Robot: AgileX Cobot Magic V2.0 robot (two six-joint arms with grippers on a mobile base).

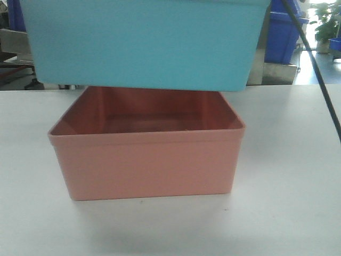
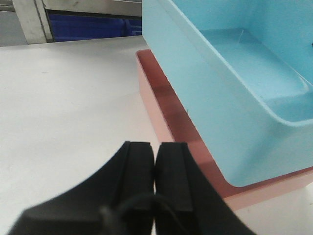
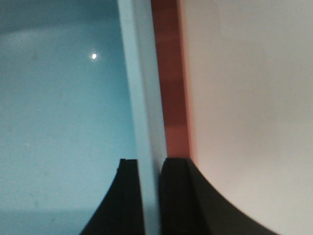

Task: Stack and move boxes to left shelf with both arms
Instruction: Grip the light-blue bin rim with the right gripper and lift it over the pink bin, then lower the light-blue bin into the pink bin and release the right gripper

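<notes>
The light-blue box [image 1: 144,40] hangs in the air just above the open salmon-pink box [image 1: 146,160], which stands on the white table [image 1: 287,160]. My right gripper [image 3: 149,164] is shut on the blue box's side wall [image 3: 142,98], one finger inside and one outside, with the pink box's rim [image 3: 171,88] below. In the left wrist view the blue box [image 2: 234,93] is tilted over the pink box [image 2: 171,112]. My left gripper [image 2: 155,147] is shut and empty over the table, left of both boxes. The left shelf is out of view.
Dark blue crates [image 1: 285,32] and a steel frame stand beyond the table's far edge. More blue crates [image 2: 88,27] show under a metal frame in the left wrist view. A black cable [image 1: 319,74] crosses the upper right.
</notes>
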